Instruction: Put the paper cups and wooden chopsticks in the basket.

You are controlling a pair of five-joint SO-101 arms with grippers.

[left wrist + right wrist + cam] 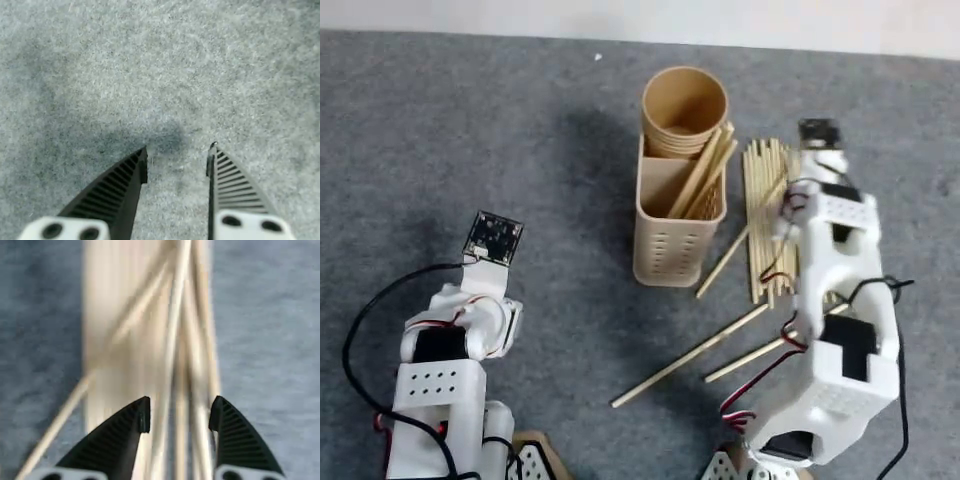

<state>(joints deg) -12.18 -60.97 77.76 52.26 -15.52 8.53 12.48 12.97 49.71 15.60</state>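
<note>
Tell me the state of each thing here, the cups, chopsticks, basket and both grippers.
Basket: upright.
Paper cups: stacked, upright in the basket.
Chopsticks in basket: leaning, ends sticking out.
Chopstick pile: lying flat beside basket.
Loose chopsticks: lying flat, scattered.
Left gripper: open, empty.
Right gripper: open over the pile.

You have the basket (678, 235) standing near the middle of the table (470, 120). The paper cups (684, 105) sit stacked in its rear compartment, and a few chopsticks (705, 172) lean in the front one, slanting up toward the cups. Just right of the basket, a pile of chopsticks (763, 200) lies on the table, with your right pincer (179, 415) above it. Several loose chopsticks (690, 357) lie in front of the basket, toward the right. Your left pincer (177, 162) hangs over bare table, well left of the basket.
</note>
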